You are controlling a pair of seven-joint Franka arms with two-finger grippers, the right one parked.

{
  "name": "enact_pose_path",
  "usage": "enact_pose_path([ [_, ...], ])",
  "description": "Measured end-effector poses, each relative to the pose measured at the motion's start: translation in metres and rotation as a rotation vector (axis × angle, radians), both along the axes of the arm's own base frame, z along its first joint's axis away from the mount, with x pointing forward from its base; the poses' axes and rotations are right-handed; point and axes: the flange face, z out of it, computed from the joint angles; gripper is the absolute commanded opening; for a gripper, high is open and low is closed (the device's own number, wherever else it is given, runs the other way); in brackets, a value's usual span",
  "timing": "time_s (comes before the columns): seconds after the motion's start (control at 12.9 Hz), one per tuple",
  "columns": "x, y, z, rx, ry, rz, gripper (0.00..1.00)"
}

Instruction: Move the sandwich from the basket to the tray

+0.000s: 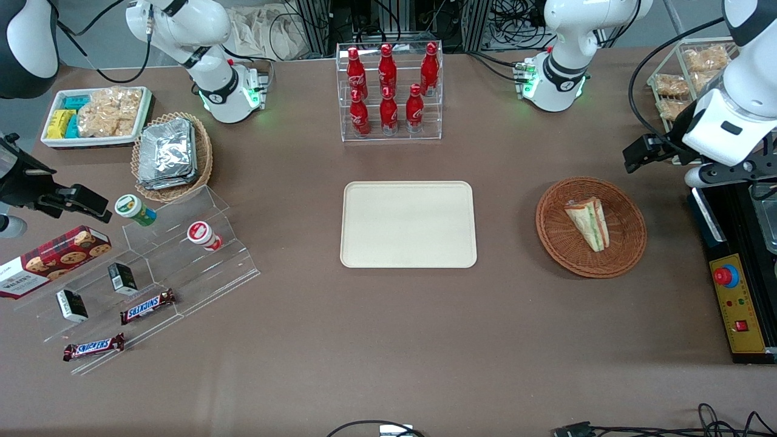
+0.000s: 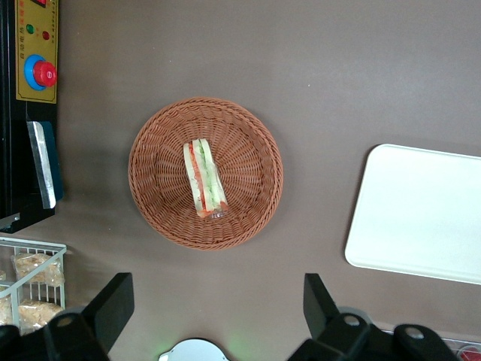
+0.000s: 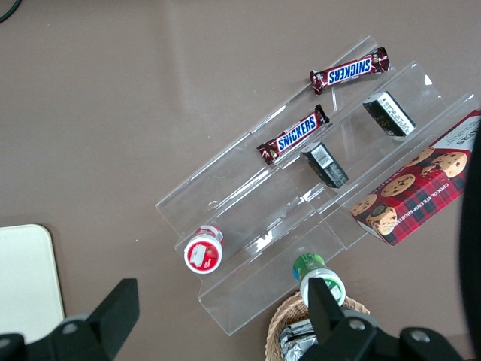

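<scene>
- From the front I see the working arm's wrist only in part; it is cut by the frame edge, and the gripper (image 2: pixel 218 308) shows clearly only in the left wrist view, where two dark fingers (image 2: pixel 113 304) stand wide apart with nothing between them.
- I read the gripper as hanging high above the table at the working arm's end, above bare table just beside the basket (image 1: pixel 625 255) and farther from the front camera than it.
- The sandwich (image 1: pixel 589 223) lies on its side in the middle of the basket (image 2: pixel 150 143); in the left wrist view I make out the sandwich (image 2: pixel 204 178) as pale bread with green and orange-red layers. Its wrap is hard to make out.
- The tray (image 1: pixel 408 224) lies flat at the table's middle, well apart from the basket, toward the parked arm's end; the left wrist view cuts off the tray (image 2: pixel 421 214) at the frame edge.
- A black control box with a red button (image 1: pixel 726 276) stands just beside the basket at the table's edge.
- A wire rack of bagged snacks (image 1: pixel 689 76) is partly hidden by the working arm.
- A clear rack of red bottles (image 1: pixel 388 91) stands farther from the front camera than the tray.
- Toward the parked arm's end I see a clear stepped stand (image 1: pixel 182 255) with two Snickers bars (image 1: pixel 147 306), and a lighter basket of foil packets (image 1: pixel 172 155).
</scene>
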Motion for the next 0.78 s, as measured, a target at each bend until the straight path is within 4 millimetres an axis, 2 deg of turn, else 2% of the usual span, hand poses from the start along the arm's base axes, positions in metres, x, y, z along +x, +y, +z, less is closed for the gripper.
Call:
enact_pose_path([
  [0.62,-0.0026,0.0037,-0.0024,0.003,0.029,0.007,1.0],
  [0.78,-0.0013,0.0081,-0.0087,0.004,0.047,0.018,1.0],
])
